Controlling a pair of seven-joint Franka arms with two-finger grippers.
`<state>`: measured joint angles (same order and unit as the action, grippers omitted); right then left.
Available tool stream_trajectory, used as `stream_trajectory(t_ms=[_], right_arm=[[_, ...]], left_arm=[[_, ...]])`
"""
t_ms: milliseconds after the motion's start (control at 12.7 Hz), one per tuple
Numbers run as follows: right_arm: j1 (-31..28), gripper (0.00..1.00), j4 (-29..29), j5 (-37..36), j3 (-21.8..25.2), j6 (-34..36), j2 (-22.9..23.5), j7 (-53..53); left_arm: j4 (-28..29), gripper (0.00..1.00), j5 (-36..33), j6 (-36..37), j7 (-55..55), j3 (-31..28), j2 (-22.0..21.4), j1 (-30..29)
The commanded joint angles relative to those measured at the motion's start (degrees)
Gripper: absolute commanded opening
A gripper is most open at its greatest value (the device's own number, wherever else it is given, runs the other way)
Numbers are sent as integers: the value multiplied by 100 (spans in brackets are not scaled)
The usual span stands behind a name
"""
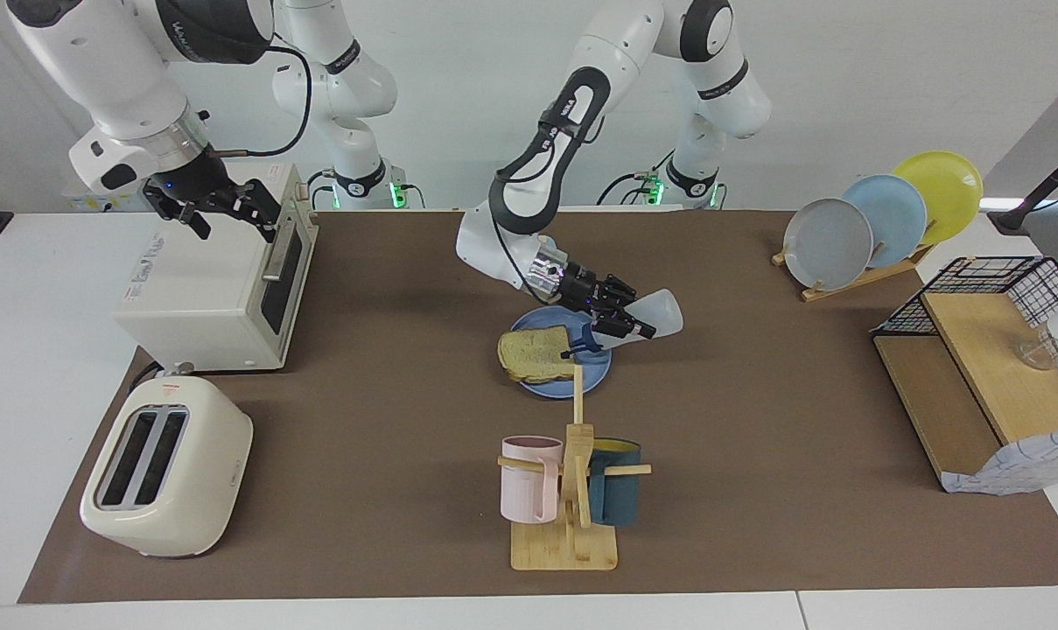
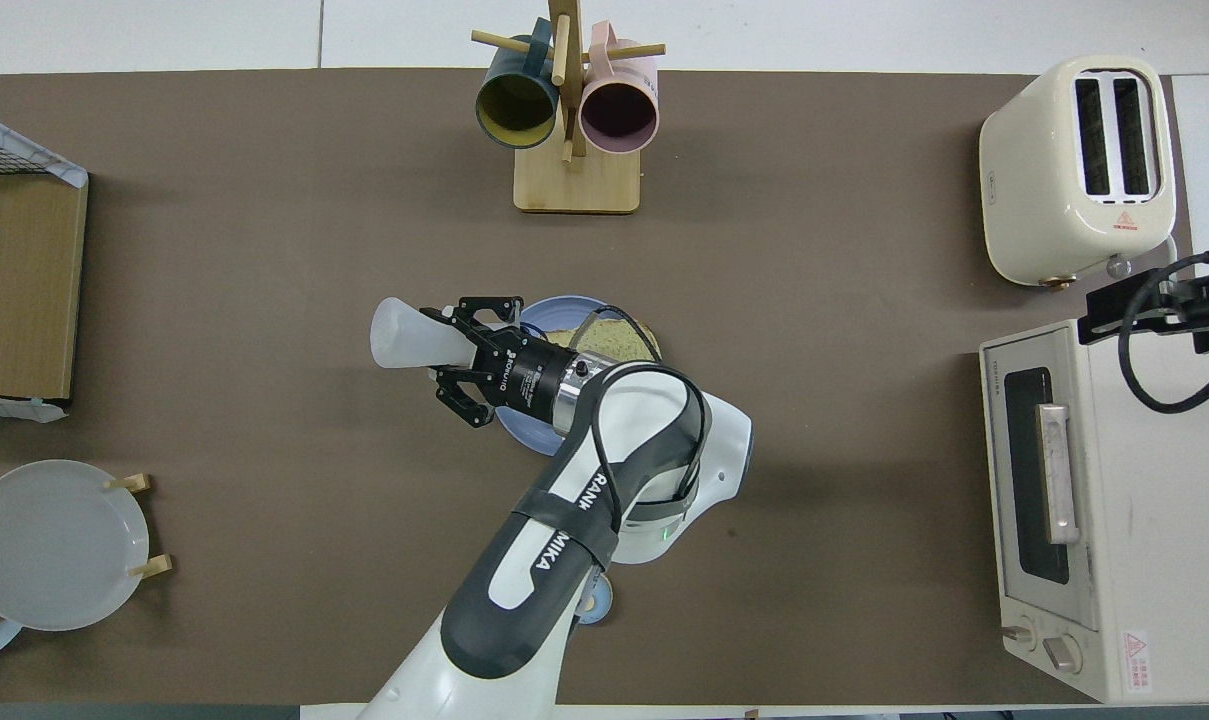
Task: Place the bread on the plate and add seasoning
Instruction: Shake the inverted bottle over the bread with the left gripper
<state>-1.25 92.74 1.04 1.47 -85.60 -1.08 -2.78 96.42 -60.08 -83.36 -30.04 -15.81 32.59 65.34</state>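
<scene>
While it hangs over the blue plate (image 1: 603, 372), the left pincer (image 1: 612, 328) is clamped around the seasoning bottle (image 1: 655, 317), which it holds tipped far over on its side in the air. The bottle's translucent white base points toward the left arm's end of the desk (image 1: 388, 420), and its dark cap end (image 1: 588, 337) is angled down toward the bread (image 1: 537, 353). In the overhead view the same pincer (image 2: 464, 355) shows black fingers (image 2: 489, 303) on either side of the bottle (image 2: 404, 335), whose pale base juts out past the plate's rim (image 2: 539, 310).

The bread, a square slice of toast with a darker crust, lies flat on the plate, on the part of it toward the right arm's end. The plate sits around the middle of the brown desk mat.

The right pincer (image 1: 218, 206) waits up in the air over the toaster oven (image 1: 218, 280) at the right arm's end of the desk, and it is wide open.

Farther from the robots than the plate stands a wooden mug tree (image 1: 572, 490) with a pink mug (image 1: 529, 477) and a dark teal mug (image 1: 616, 481) hung on it. A cream two-slot toaster (image 1: 165, 468) sits farther from the robots than the toaster oven. At the left arm's end, three plates stand upright in a wooden rack (image 1: 879, 214).
</scene>
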Motion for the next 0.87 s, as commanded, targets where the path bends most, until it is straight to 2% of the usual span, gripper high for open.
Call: stream_trajectory(t_ms=[0, 315, 472, 787], right_arm=[[-94, 100, 34, 37, -15, -45, -24, 225], [-278, 100, -10, 37, -33, 182, -76, 260], [-296, 100, -1, 54, -7, 175, -85, 217], [-244, 100, 25, 90, -59, 175, -103, 216]], left_arm=[[-27, 0, -302, 198, -20, -80, -51, 224], [-88, 0, -311, 128, -20, -80, -86, 716], [-63, 0, -311, 84, -20, -71, -86, 717], [26, 0, -329, -312, -11, -89, -42, 103]])
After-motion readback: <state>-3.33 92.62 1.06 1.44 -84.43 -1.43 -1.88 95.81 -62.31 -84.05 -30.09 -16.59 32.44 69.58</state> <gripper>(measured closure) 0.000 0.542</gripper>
